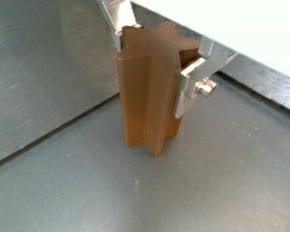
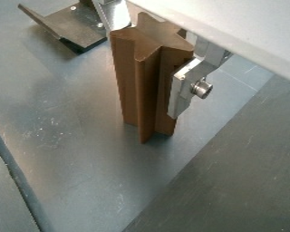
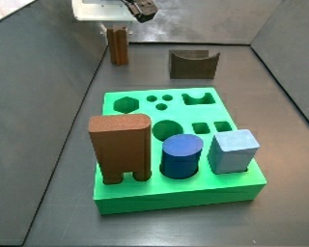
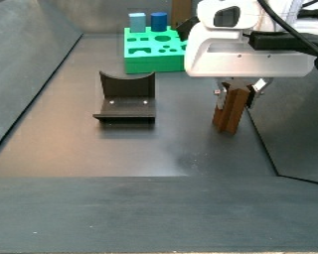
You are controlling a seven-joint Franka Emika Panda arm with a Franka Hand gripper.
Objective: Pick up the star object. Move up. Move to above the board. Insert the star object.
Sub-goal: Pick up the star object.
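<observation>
Here the tool is closing on the star object upright; its upper body is cropped.

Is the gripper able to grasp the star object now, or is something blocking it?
Probably yes: the gripper is already at the top of the upright star object, a finger on either side, and nothing stands close around it.

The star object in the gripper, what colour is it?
Reddish-brown. The star object shows best in a wrist view, standing upright between the gripper fingers.
</observation>
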